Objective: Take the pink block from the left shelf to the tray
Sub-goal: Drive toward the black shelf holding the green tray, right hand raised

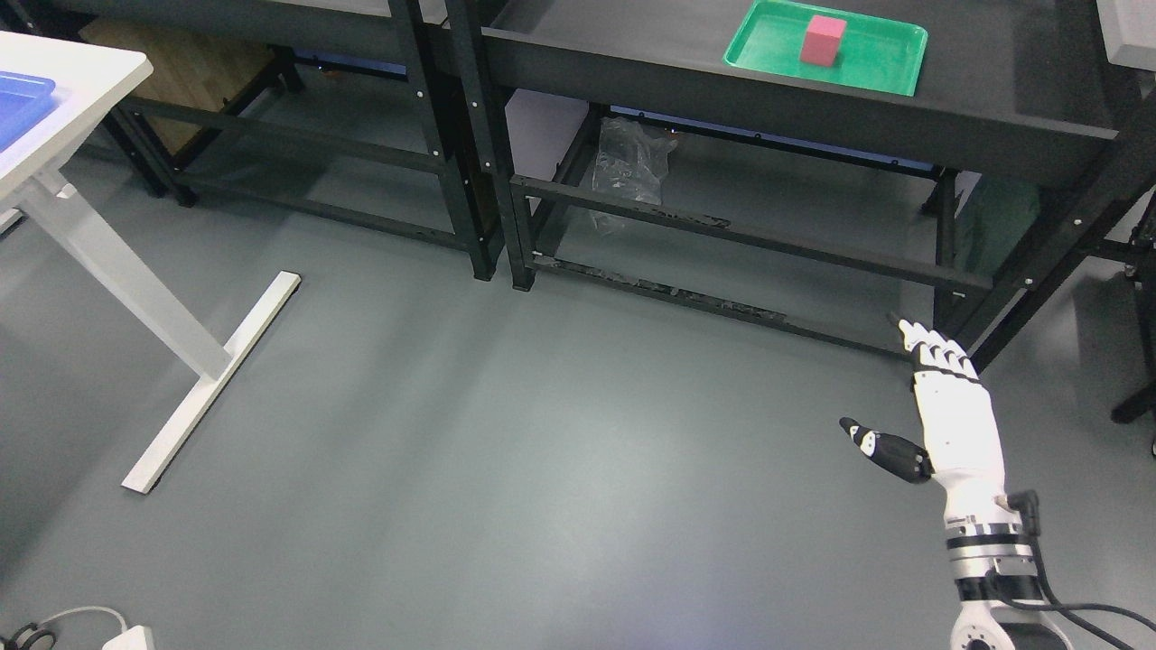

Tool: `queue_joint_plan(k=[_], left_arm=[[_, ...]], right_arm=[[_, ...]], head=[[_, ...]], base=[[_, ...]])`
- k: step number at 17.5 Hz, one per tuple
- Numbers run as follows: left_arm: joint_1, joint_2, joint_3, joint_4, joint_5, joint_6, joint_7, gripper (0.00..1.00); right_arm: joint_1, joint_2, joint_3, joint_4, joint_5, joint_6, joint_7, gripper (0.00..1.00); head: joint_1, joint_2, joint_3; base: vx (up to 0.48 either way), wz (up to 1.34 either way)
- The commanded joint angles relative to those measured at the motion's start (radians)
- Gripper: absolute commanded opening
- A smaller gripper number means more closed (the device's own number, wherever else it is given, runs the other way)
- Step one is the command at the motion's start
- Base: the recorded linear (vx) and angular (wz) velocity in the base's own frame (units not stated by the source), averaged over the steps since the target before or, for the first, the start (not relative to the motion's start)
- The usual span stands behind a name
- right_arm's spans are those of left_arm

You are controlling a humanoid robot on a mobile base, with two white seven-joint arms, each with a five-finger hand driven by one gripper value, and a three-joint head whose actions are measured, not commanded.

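My right hand (pixel 948 424) hangs empty, fingers extended, thumb splayed | just before the shelf (pixel 813 108) leg | pink block (pixel 823 41) seemingly upright on green tray (pixel 890 68) | bare floor (pixel 542 433) leftward.

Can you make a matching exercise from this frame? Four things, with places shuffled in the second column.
Things:
1. pink block
2. green tray
3. right hand
4. blue bin

Places:
A. on the white table at the left edge
B. above the floor, lower right, fingers extended, holding nothing
C. standing inside the tray
D. flat on the top of the black shelf

Pairs: 1-C, 2-D, 3-B, 4-A
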Motion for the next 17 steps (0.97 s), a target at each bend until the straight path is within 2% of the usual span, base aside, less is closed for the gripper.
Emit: queue_joint_plan(k=[1,17], left_arm=[[-0.022,0.017,0.000,-0.018,-0.002,0.000,0.000,1.00],[-0.022,0.017,0.000,-0.018,-0.002,0.000,0.000,1.00]], right_arm=[[0.000,0.002,0.014,0.000,0.088,0.004,-0.003,0.99],[-0.001,0.015,0.000,0.001,0.044,0.004,-0.012,0.99]], head=[[0.0000,0.000,0.000],[0.0000,0.000,0.000]], base=[[0.239,-0.04],[0.298,-0.07]])
